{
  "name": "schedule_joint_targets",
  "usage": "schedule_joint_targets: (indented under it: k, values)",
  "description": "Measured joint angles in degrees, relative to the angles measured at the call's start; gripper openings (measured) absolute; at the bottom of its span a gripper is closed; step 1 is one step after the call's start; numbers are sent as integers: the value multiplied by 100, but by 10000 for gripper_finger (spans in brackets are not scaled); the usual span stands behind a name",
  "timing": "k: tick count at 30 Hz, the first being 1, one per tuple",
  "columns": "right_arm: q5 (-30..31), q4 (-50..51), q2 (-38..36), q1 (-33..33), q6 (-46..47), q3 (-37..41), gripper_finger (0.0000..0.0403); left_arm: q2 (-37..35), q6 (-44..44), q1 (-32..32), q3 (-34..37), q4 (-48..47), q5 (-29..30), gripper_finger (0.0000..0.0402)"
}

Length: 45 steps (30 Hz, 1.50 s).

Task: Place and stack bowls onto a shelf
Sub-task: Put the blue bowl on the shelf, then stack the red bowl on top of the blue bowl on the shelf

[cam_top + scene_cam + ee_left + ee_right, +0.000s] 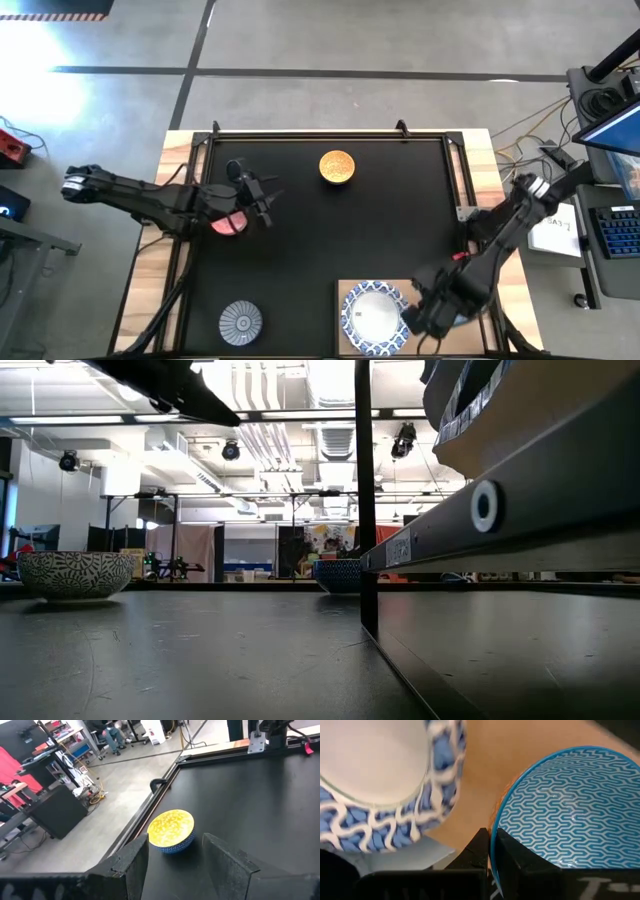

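Note:
My right gripper (492, 852) is shut on a blue zigzag bowl (560, 805) above the pale wood shelf (485, 765), beside a large white bowl with a blue rim (375, 315) that stands on the shelf. My left gripper (262, 195) stands open over the mat. It is just past a pink-red bowl (228, 223) that its arm partly covers. An orange-yellow bowl (171, 827) sits on the mat farther off, ahead of the left fingers. A grey-striped bowl (240, 322) sits near the front left. My right gripper pinches the blue bowl's rim (493, 837) with one finger inside the bowl and one outside. The fingers come from above, slanting down. The bowl's mouth faces up over the shelf. Whether its foot rests on the wood I cannot tell.
A black mat (330, 240) in a metal frame (330, 133) covers most of the table. Wooden table strips (482, 160) show at both sides. Monitors and a keyboard (620, 230) stand beyond the right edge. The middle of the mat is bare.

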<state>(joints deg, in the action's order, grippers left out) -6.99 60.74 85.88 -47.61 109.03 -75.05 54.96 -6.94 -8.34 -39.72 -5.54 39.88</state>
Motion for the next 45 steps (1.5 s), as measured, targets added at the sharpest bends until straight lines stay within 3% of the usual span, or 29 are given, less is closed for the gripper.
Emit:
schedule_joint_targets:
  k: [10,15,38,45]
  values:
    - [-120,231,1032,-125,-204,-685,10,-74,-118,0,0,11,9,169]
    - [-106,234,1246,-148,-240,-895,29,-74,-118,0,0,11,7,169]
    - [-707,346,974,-252,206,-1253,38,-70,-157,0,1,-2,4,169]
    - [124,1173,752,-223,45,-1509,38,-52,245,24,0,-253,-35,169]
